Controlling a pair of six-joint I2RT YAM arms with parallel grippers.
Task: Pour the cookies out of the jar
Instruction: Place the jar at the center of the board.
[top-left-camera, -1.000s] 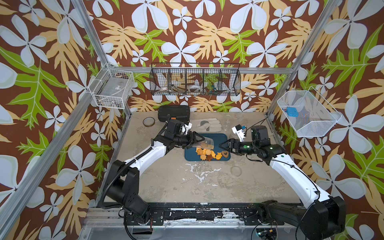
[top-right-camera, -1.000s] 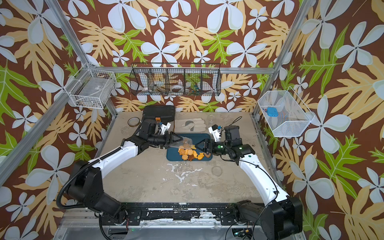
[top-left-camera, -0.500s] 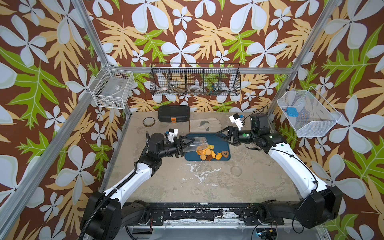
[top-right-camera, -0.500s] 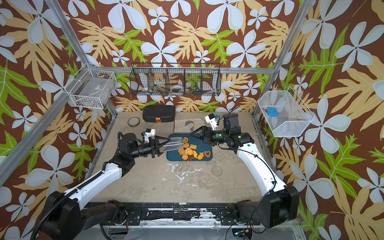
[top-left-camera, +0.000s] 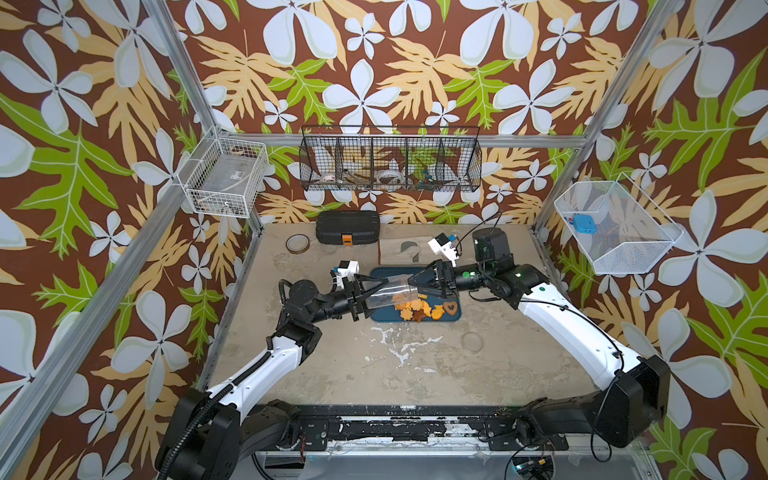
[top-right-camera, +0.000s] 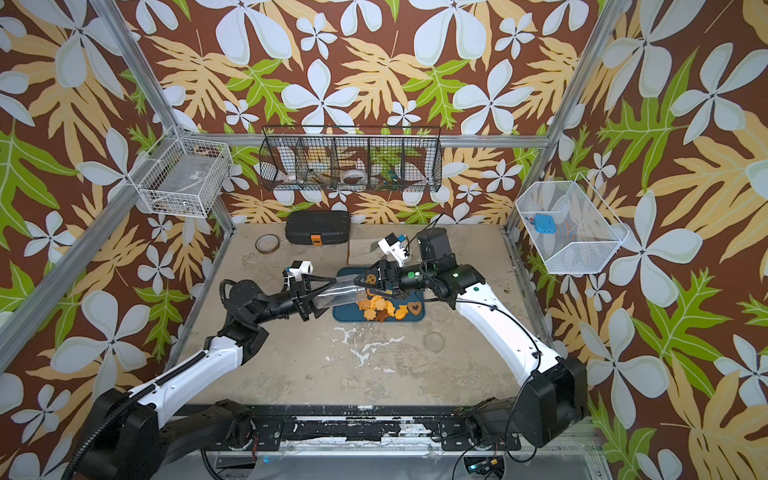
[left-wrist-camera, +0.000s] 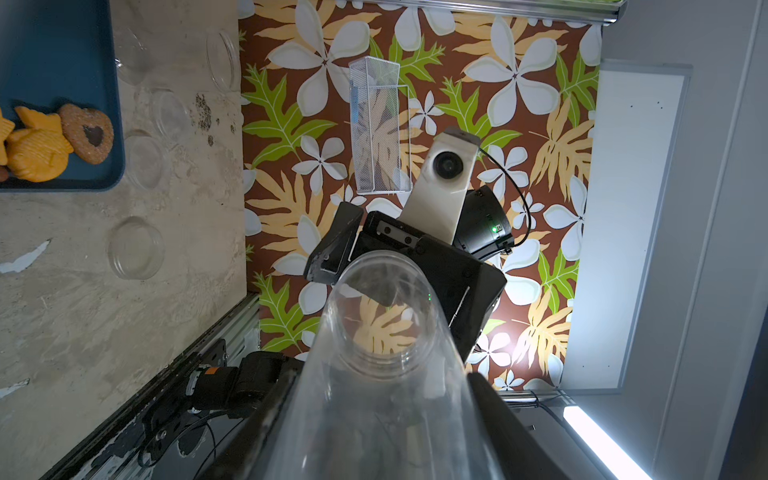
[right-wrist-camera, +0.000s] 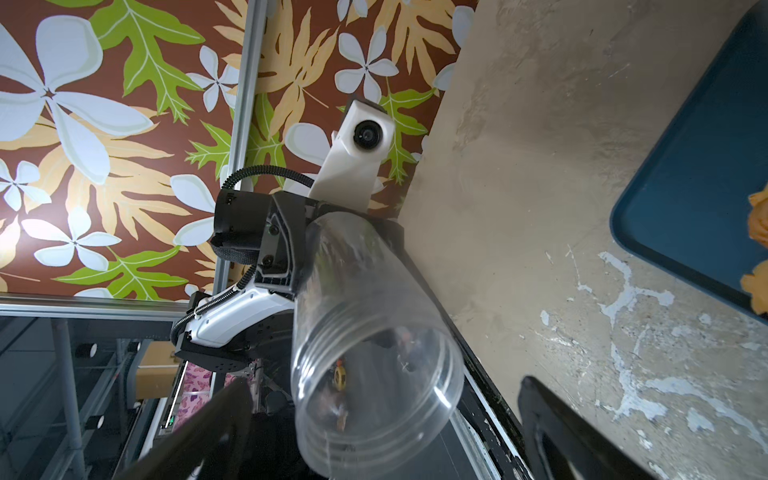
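Two hands are facing each other above a blue tray (top-left-camera: 378, 316) on the counter (top-left-camera: 374, 374). The left hand (top-left-camera: 380, 293) is clenching the base end of a clear plastic jar (top-left-camera: 388, 293), holding it almost level with its threaded mouth pointing at the right hand (top-left-camera: 415, 286). The right hand is standing spread wide and gripping nothing. In the right wrist view the jar (right-wrist-camera: 365, 332) mouth is sitting between its two fingers (right-wrist-camera: 582, 436), with a clear gap on one side; on the other I cannot tell whether they are touching. The cookies (top-left-camera: 419, 309) are lying in a loose heap on the tray, just below the right hand and beyond the jar mouth. They are mostly orange-yellow, with a brown heart at the end farthest from the left hand. A clear round lid (top-left-camera: 473, 341) is lying flat on the counter beside the right arm, apart from the tray.
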